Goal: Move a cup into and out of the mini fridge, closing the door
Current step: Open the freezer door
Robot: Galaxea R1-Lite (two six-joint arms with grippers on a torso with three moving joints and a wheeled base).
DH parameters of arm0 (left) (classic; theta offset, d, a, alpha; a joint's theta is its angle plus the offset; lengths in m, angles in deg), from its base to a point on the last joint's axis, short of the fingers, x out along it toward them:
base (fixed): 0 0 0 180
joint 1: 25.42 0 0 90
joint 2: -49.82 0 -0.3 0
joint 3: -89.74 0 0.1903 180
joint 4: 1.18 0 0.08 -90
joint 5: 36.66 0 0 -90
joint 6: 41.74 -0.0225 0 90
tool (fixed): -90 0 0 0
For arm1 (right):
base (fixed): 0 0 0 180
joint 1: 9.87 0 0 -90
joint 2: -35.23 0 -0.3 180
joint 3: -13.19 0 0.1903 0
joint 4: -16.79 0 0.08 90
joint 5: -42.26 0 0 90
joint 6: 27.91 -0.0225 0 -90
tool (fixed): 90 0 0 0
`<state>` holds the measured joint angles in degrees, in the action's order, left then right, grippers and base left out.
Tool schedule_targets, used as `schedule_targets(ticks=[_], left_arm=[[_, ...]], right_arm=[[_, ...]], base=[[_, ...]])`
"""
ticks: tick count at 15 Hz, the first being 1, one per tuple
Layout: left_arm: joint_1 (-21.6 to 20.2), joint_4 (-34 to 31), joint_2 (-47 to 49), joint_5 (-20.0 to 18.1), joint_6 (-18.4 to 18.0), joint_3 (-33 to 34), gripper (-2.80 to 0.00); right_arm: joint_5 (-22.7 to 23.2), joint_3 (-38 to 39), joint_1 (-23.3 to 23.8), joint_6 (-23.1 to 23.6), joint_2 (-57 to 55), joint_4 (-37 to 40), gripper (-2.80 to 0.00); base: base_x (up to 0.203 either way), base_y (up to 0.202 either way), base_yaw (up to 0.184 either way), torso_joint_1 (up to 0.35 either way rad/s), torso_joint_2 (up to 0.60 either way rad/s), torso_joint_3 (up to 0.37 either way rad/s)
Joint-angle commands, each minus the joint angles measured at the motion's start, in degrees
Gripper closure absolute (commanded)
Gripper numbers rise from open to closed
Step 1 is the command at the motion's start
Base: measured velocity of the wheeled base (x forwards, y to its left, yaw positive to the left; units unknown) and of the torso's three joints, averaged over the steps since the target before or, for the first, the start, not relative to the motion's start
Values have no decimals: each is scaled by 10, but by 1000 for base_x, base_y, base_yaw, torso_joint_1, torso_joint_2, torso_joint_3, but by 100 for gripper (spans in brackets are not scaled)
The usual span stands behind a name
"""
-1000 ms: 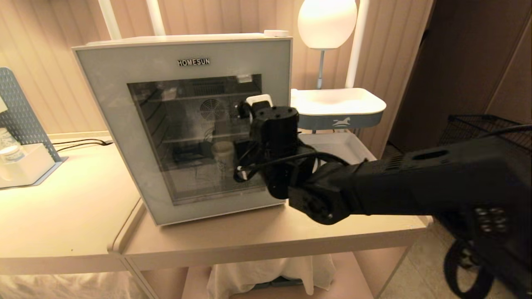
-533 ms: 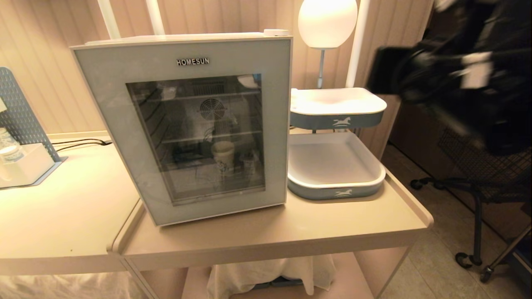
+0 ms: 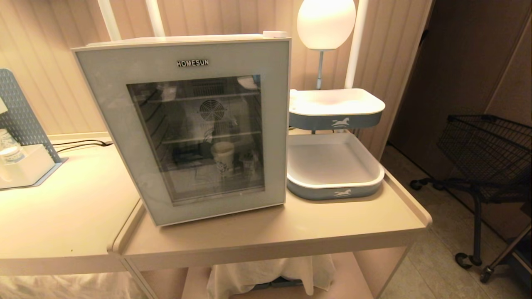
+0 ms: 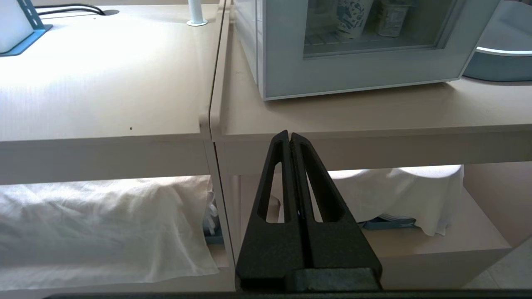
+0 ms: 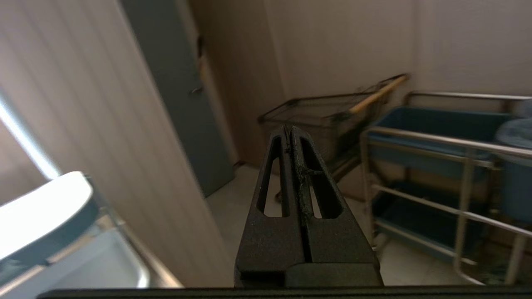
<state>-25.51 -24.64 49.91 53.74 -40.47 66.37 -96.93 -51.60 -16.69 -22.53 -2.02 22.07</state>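
Jaws pressed together, empty: left gripper low before table edge, right gripper toward black wire cart. Blue-patterned white paper cup inside boxy white mini fridge, behind closed grey-blue glass door.

Legible text: "HOMESUN", dark raised lettering, centred on the upper frame of the door of the mini fridge, above the glass window. Blue print on the cup inside: pattern only, unreadable. No other text readable.
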Motion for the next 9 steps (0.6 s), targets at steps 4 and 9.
schedule_targets(ticks=[4, 9], left_arm=[[0, 0, 0, 0, 0, 1, 0], [0, 0, 0, 0, 0, 1, 0]], right_arm=[[146, 182, 60, 10, 347, 15, 0], [367, 419, 69, -6, 373, -10, 0]], base=[[0, 0, 0, 0, 0, 0], [0, 0, 0, 0, 0, 0]])
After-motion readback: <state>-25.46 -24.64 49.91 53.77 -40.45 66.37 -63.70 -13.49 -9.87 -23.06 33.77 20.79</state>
